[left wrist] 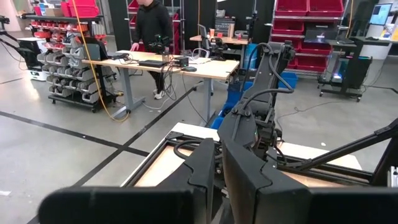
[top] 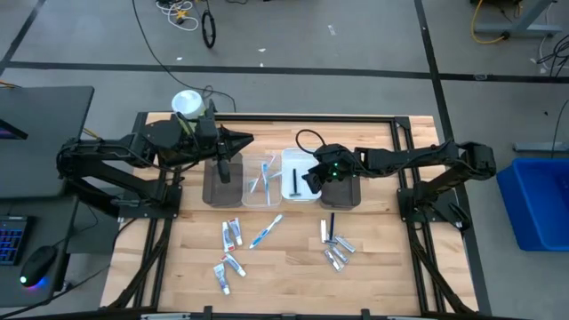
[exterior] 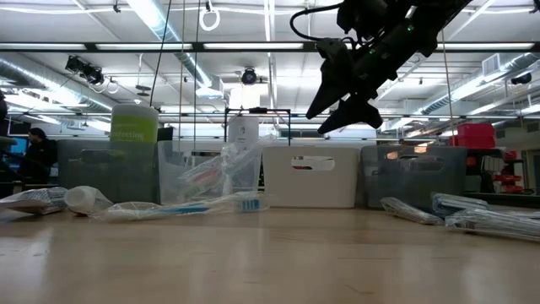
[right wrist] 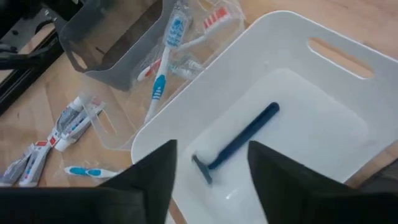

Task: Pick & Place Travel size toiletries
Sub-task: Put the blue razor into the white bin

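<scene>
Sorting partly done. The right gripper (right wrist: 211,165) hovers over the white tray (right wrist: 348,81), fingers released, a dark razor (right wrist: 239,142) lying loose inside. Toothbrushes (right wrist: 163,68) already fill the clear tray (top: 261,180). Toothpaste tubes (top: 230,234), one toothbrush (top: 266,231), another razor (top: 332,225) and silvery tubes (top: 336,256) remain on the desk (top: 284,276). The left gripper (top: 242,140) waits clenched and empty above the dark tray (top: 222,188).

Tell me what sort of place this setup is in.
Most likely a robotics lab or workshop: red parts bins on shelving, a desk loaded with equipment where a person stands, cables across a concrete floor, and exposed ceiling ducts.
</scene>
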